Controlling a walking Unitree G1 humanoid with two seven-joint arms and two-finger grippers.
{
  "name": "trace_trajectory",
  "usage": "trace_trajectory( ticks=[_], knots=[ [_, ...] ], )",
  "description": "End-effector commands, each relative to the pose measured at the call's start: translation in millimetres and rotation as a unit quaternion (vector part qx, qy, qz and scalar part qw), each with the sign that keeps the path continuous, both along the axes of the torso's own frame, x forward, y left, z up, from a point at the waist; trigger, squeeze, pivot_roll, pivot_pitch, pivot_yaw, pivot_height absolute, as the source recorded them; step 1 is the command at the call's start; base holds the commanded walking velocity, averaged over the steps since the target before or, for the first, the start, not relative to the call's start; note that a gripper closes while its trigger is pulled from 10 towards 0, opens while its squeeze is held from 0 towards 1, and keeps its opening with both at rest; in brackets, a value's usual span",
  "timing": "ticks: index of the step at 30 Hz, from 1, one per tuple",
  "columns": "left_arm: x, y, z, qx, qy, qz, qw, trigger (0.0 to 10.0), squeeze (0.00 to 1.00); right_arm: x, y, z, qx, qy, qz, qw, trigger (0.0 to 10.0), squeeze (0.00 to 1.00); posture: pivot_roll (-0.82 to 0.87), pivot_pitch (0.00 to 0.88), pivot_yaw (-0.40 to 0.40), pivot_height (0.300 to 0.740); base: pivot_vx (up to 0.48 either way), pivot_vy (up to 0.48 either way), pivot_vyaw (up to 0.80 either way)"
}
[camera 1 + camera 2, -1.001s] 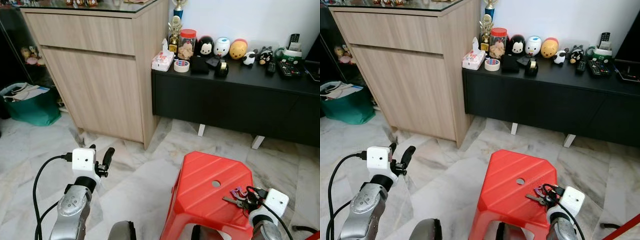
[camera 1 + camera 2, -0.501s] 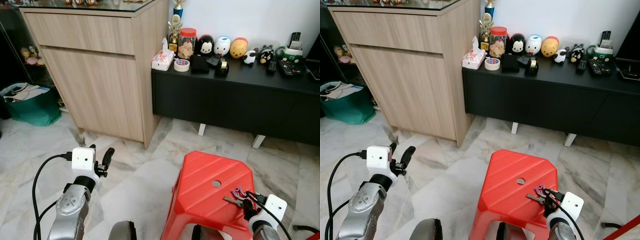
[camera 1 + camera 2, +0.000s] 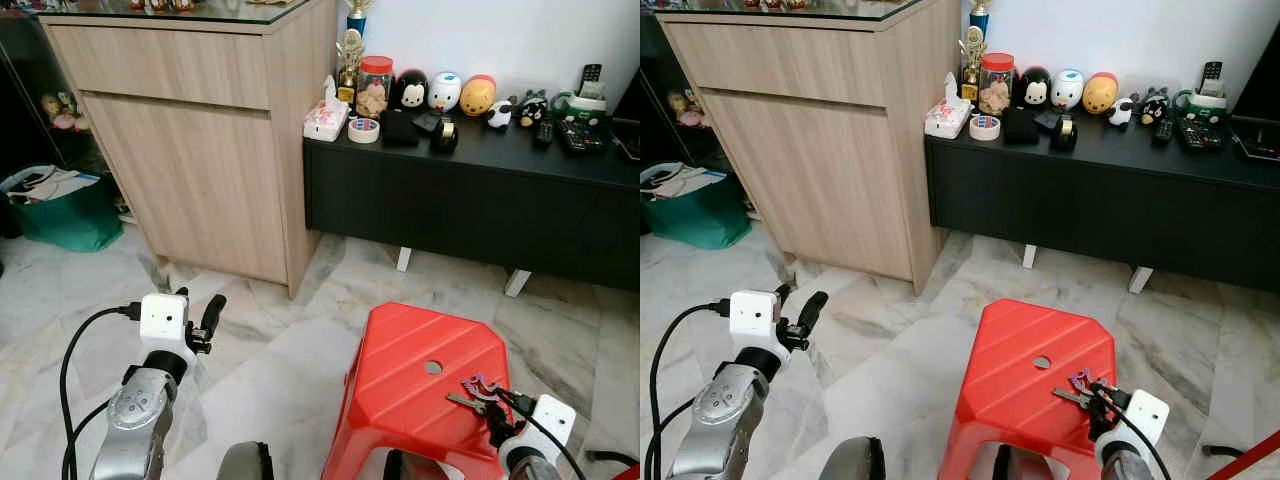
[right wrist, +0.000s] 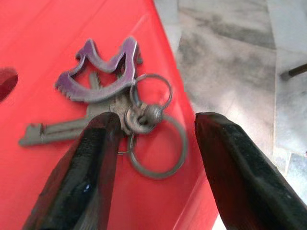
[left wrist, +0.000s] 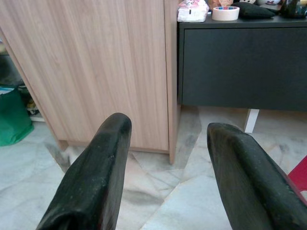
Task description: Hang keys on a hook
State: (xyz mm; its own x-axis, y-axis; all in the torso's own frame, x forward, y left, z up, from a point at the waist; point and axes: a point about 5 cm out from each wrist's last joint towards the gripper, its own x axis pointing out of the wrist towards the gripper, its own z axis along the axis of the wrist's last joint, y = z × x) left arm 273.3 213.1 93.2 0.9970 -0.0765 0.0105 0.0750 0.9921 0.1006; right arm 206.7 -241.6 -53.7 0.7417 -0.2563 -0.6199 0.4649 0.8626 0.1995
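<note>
Marble floor (image 3: 270, 360); wood cabinet (image 3: 190, 130) beside black sideboard (image 3: 470, 200); white wall (image 3: 520, 40).

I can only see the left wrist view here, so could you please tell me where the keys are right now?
Observer: The keys lie on top of a red stool, near its right edge.
Operator: Thank you. Is the right gripper holding them?
Observer: No. The right gripper is open, its fingers on either side of the key ring.
Operator: Is the left arm near the stool?
Observer: No. The left gripper hangs open above the marble floor, left of the stool.
Operator: Do you see a hook?
Observer: I cannot make one out.
</note>
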Motion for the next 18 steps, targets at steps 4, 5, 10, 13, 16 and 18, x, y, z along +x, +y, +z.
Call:
trace_trajectory(
  ticks=[4, 5, 10, 13, 16, 18],
  knots=[
    [2.1, -1.7, 3, 0.016, 0.0, -0.012, 1.0, 10.0, 0.0, -1.7, 4.6, -4, 0.02, 0.008, 0.0, 1.0, 10.0, 0.0, 0.09, 0.0, -0.009, 0.601, 0.0, 0.0, 0.0],
    [2.2, -1.8, 3, 0.02, 0.0, -0.014, 1.0, 10.0, 0.0, -2.3, 5.8, -4, 0.024, 0.01, 0.002, 1.0, 10.0, 0.0, 0.09, 0.0, -0.008, 0.601, 0.0, 0.0, 0.0],
    [2.8, -2.9, 3, 0.027, 0.0, -0.019, 0.999, 10.0, 0.0, -5.7, 12.7, -9, 0.039, 0.018, 0.013, 0.999, 10.0, 0.0, 0.09, 0.0, -0.006, 0.601, 0.0, 0.0, 0.0],
    [3.2, -2.8, 4, 0.031, 0.0, -0.02, 0.999, 10.0, 0.0, -5.8, 13.9, -9, 0.041, 0.018, 0.012, 0.999, 10.0, 0.0, 0.09, 0.0, -0.006, 0.601, 0.0, 0.0, 0.0],
    [3.5, -2.7, 4, 0.032, 0.0, -0.02, 0.999, 10.0, 0.0, -4.6, 15.5, -9, 0.043, 0.011, 0.013, 0.999, 8.6, 0.0, 0.09, 0.0, -0.005, 0.601, 0.0, 0.0, 0.0],
    [3.9, -2.5, 3, 0.032, 0.0, -0.019, 0.999, 10.0, 0.0, -3.0, 15.8, -7, 0.043, 0.004, 0.014, 0.999, 0.0, 0.0, 0.09, 0.0, -0.007, 0.601, 0.0, 0.0, 0.0]
  ],
)
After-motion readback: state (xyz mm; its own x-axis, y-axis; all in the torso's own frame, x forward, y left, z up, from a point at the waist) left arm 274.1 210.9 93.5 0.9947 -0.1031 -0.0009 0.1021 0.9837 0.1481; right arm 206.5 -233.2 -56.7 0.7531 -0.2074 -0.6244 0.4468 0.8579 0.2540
